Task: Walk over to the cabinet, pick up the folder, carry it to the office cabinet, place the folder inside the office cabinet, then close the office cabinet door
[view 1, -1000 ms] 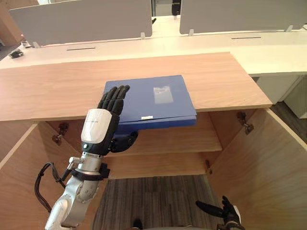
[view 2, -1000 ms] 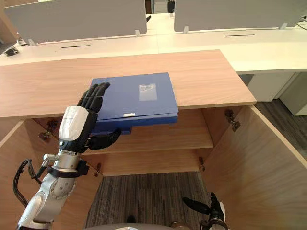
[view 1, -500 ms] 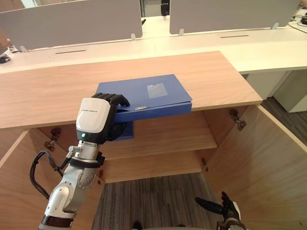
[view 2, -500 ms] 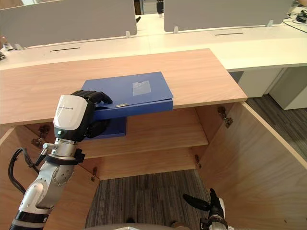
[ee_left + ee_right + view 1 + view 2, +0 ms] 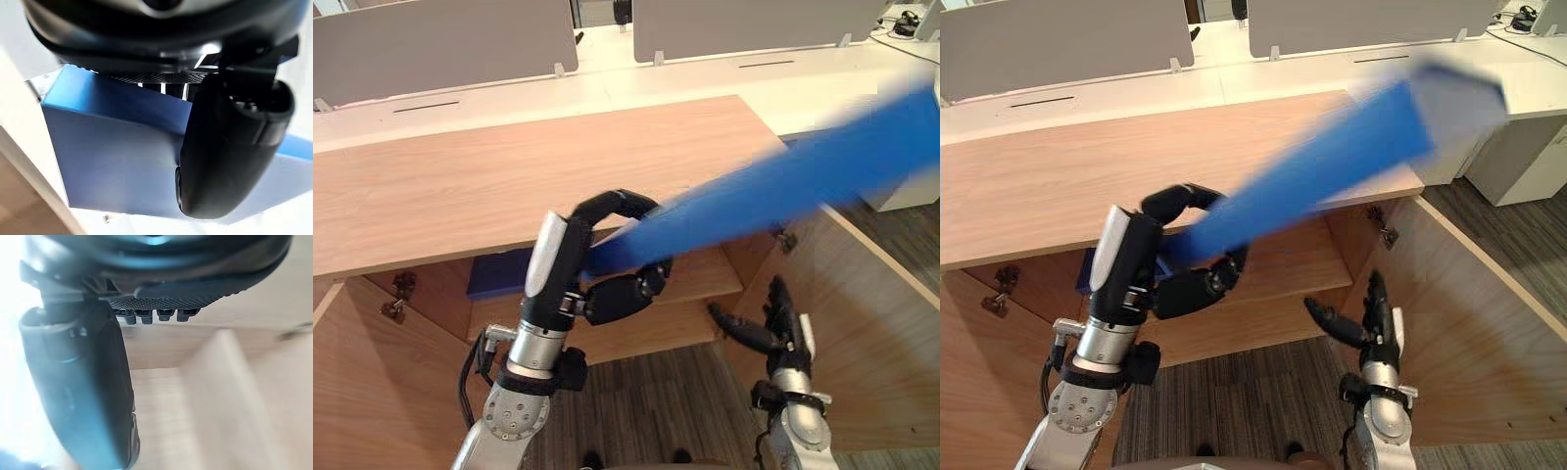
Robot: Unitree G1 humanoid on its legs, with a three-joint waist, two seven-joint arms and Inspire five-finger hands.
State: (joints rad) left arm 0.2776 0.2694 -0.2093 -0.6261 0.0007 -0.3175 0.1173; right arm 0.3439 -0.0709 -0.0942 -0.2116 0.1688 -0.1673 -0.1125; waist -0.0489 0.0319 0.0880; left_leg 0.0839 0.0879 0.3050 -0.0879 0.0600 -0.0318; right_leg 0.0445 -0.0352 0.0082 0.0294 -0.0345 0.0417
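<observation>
Folder (image 5: 754, 191) juts toward two o'clock from your left hand (image 5: 560, 266), fingers and thumb curled round one end. It looks stiff, light and slick; gripped there it may lever, so support mid-length with your straight-fingered right hand (image 5: 787, 333) at five o'clock.

You have grey divider screens (image 5: 440, 44) standing along the white desks (image 5: 607, 86) at the far side, and dark striped carpet (image 5: 641, 397) below.
</observation>
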